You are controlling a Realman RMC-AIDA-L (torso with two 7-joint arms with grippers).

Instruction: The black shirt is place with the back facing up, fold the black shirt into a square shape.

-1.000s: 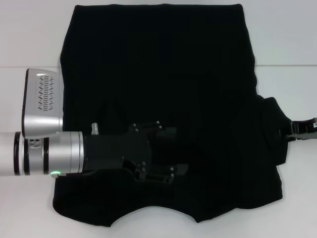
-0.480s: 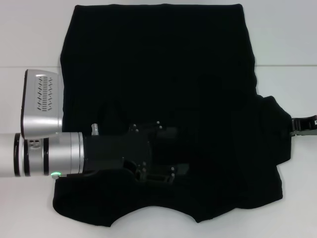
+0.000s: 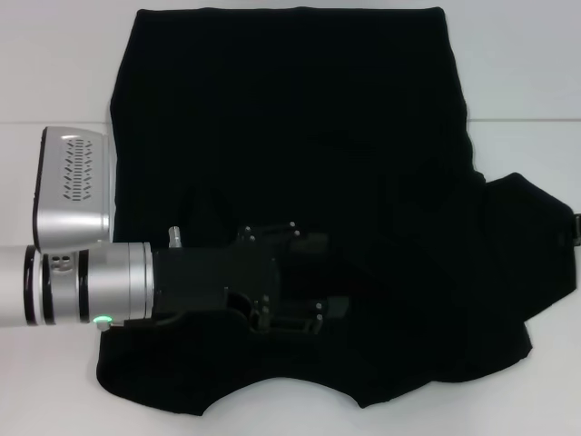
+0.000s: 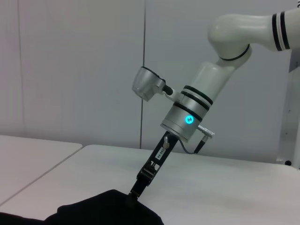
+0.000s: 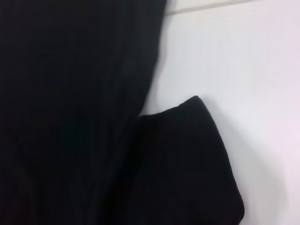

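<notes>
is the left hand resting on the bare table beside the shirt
No, in the head view the left hand lies over the black shirt, well inside its edges, not on the white table.

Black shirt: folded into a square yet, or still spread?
Mostly spread. The black shirt lies flat on the table; its right sleeve sticks out, at the right pincer.
</notes>
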